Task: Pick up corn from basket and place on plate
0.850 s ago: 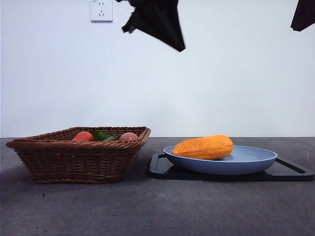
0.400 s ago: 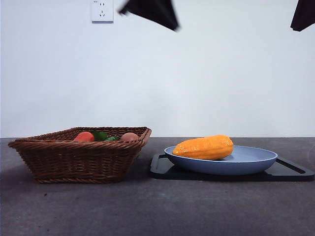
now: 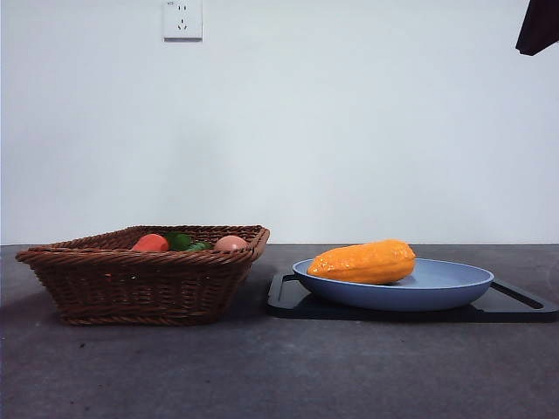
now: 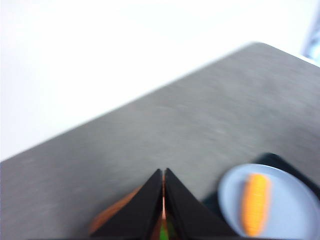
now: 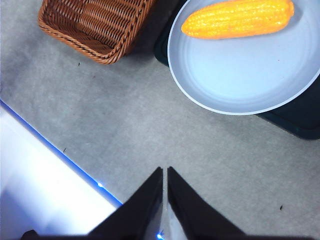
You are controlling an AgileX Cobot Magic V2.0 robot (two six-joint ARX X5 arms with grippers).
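The orange-yellow corn (image 3: 362,262) lies on its side on the light-blue plate (image 3: 454,292), toward the plate's left half; it also shows as the corn (image 5: 237,19) and the blurred corn (image 4: 255,204). The dark-brown wicker basket (image 3: 140,284) stands left of the plate. My left gripper (image 4: 163,175) is shut and empty, high above the table and outside the front view. My right gripper (image 5: 165,172) is shut and empty, hovering over bare table apart from the plate (image 5: 240,75); its arm shows as a black tip (image 3: 540,26) at the top right.
A flat black tray (image 3: 515,305) lies under the plate. In the basket sit a red round item (image 3: 150,243), a peach-coloured one (image 3: 230,243) and something green (image 3: 179,240). A wall socket (image 3: 182,18) is on the white wall. A table edge (image 5: 55,150) runs near the right gripper.
The dark left arm that hung at the top centre of the front view has risen out of that view. The corn, plate and basket have stayed put.
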